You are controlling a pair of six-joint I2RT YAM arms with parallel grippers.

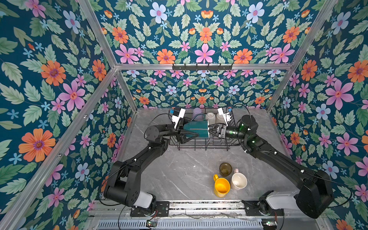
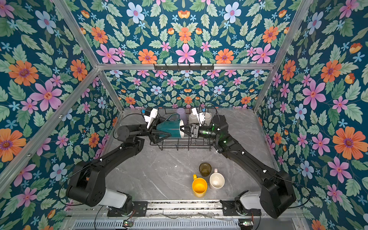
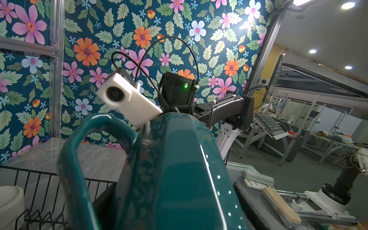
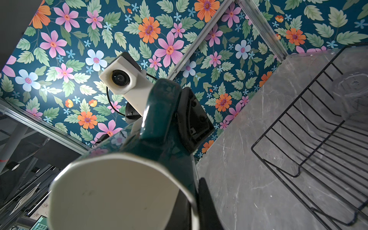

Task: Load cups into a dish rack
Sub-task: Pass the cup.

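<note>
On the worktop (image 1: 179, 179) the dish rack (image 1: 199, 146) stands at the far side, under the dark green mug (image 1: 196, 129), held sideways above it, probably for a handover. The right claw (image 1: 210, 127) pinches its rim. The left claw (image 1: 191, 132) straddles its base, and I cannot tell whether it is gripping.

Dark blue wallpaper (image 1: 199, 39) with big pink, orange and pale flowers covers three walls, edged by an aluminium frame (image 1: 139, 66). A black hook rail (image 1: 202, 67) sits on its back bar. The tabletop (image 1: 179, 175) is grey marble. In the left wrist view, round ceiling lights (image 3: 348, 5) shine.
</note>
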